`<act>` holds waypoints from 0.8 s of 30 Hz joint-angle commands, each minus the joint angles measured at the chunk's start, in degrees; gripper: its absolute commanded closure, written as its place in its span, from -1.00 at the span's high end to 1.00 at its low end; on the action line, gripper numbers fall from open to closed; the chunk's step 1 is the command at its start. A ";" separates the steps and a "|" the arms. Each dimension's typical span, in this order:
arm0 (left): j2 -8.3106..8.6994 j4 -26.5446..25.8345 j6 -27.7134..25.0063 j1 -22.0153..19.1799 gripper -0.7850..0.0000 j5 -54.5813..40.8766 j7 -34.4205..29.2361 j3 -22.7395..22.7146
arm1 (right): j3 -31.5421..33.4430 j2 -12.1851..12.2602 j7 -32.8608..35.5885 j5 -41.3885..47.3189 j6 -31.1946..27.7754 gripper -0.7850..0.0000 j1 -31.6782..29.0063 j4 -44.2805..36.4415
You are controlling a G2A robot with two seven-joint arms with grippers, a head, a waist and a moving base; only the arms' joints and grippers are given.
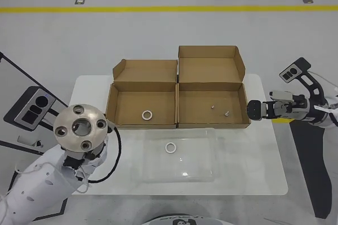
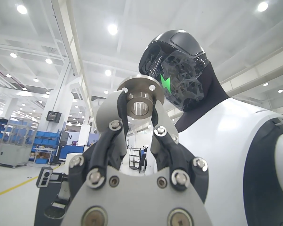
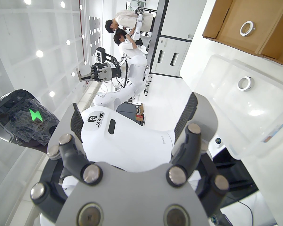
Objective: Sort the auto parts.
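The left claw (image 2: 138,105) is clenched on a flanged metal bushing (image 2: 141,83). Its fingers (image 2: 122,109) pinch the short hub, and the round flange with its bolt holes faces up. In the top view the bushing sits raised over the near-left part of the counter (image 1: 253,163), close to its left edge.

The right claw (image 3: 134,116) is released and holds nothing, its two ribbed pads well apart. It hangs at the right side of the counter, just beside the right wall of the right cardboard box (image 1: 203,115), with its fingers pointing left.

Two open cardboard boxes stand side by side, touching, along the far part of the counter. The left cardboard box (image 1: 129,109) holds a silver ring (image 1: 147,115) lying flat near its front wall. The right one holds two small pieces (image 1: 226,112) (too tiny to make out what they are).

A clear plastic bin (image 1: 205,174) sits just in front of the boxes, near the middle of the counter. A second ring (image 1: 170,148) lies flat inside it.
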 commanded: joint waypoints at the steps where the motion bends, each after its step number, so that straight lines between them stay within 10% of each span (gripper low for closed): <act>1: -0.21 0.47 0.00 0.14 -1.00 0.54 -0.98 -0.42 | 0.00 0.00 0.00 0.00 0.00 1.00 0.00 0.00; 24: -3.04 0.07 0.00 5.55 -1.00 -1.37 -7.18 -7.27 | 0.00 0.00 0.00 0.00 0.00 1.00 0.00 0.00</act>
